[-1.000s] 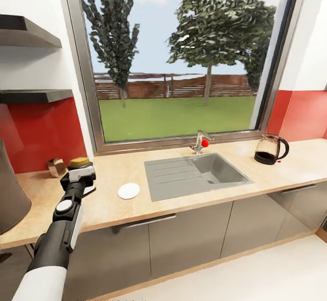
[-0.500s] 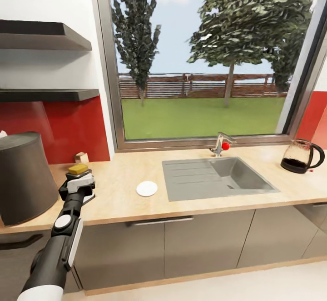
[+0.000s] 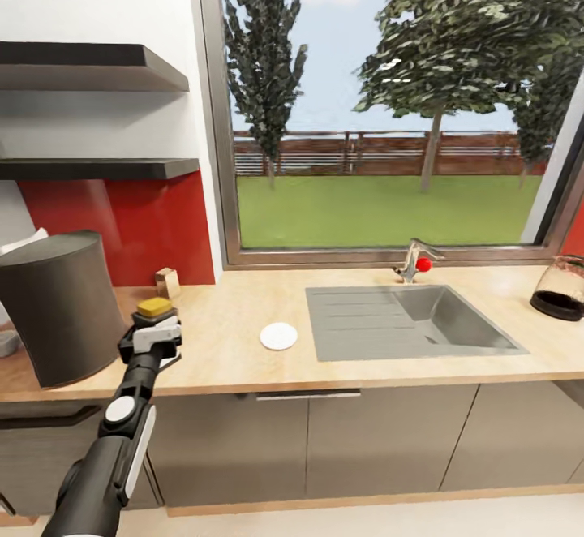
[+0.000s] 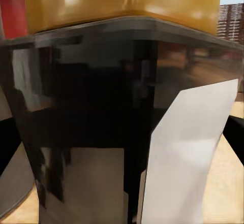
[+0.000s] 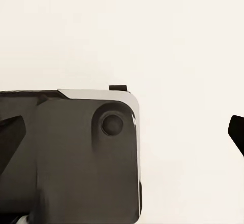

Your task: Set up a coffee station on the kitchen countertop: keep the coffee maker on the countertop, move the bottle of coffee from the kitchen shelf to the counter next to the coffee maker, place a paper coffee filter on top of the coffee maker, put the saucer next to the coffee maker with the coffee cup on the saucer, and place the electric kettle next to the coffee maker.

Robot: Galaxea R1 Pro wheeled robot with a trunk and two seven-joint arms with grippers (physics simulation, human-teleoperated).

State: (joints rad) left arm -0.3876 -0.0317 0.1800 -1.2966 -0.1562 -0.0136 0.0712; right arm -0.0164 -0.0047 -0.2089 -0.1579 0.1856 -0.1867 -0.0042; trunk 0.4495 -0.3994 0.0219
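Our left arm reaches forward and up from the lower left of the head view, its left gripper (image 3: 154,328) closed around the bottle of coffee (image 3: 154,308), carried just above the front edge of the countertop (image 3: 227,358). The bottle stands upright, long axis vertical, yellow lid (image 3: 154,307) on top; in the left wrist view its dark body (image 4: 101,132) and white label (image 4: 188,158) sit hard against the camera. Our right gripper (image 5: 122,132) shows only dark finger tips at both edges of its wrist view, spread wide over a pale surface, a dark rounded block below.

Compared with 1 second ago, our camera has swung left: the sink (image 3: 410,322) and tap (image 3: 414,261) sit further right, the kettle (image 3: 560,285) is cut by the right edge, and the dark coffee maker (image 3: 57,306) shows in full. The arm keeps the same pose. 1 white saucer (image 3: 278,336) lies flat left of the sink, and 2 shelves (image 3: 97,168) hang above the coffee maker.
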